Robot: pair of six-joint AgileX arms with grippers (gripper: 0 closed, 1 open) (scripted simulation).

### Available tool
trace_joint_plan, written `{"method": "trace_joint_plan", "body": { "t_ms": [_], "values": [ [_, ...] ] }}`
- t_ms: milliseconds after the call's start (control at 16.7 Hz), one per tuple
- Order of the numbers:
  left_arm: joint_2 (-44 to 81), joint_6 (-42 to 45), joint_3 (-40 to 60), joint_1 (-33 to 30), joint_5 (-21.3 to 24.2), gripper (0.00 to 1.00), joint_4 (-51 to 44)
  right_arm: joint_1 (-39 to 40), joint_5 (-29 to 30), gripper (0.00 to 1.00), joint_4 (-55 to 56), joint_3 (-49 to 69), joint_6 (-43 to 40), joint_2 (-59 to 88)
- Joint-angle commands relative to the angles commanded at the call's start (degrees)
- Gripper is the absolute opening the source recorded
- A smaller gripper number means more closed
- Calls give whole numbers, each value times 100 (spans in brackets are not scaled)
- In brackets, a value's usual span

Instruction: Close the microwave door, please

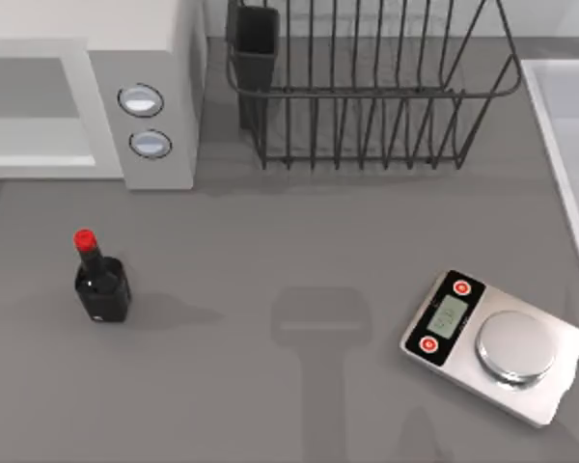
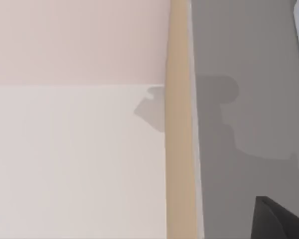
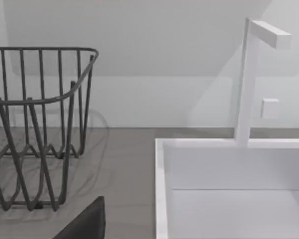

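The white microwave stands at the table's back left, with two round silver knobs on its side panel. Left of the knobs is the microwave door, a white frame around a greyish window with a pale band along its near edge. I cannot tell from the top view how far the door stands off the body. A dark part of my left gripper shows over the grey tabletop beside a tan strip. A dark part of my right gripper shows near the rack and the sink.
A small dark bottle with a red cap stands at the front left. A kitchen scale lies at the front right. A black wire dish rack sits at the back, and a white sink with a tap is at the right.
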Motion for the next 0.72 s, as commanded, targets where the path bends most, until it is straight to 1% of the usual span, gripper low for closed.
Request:
{"method": "trace_joint_plan", "body": {
  "t_ms": [420,540,720],
  "values": [
    [71,28,-56,8,0,0,77,0,0,100,0,0,0,0],
    [182,32,-301,12,5,0,403,0,0,100,0,0,0,0],
    [430,42,-837,26,16,0,1295,0,0,100,0,0,0,0]
  ]
}}
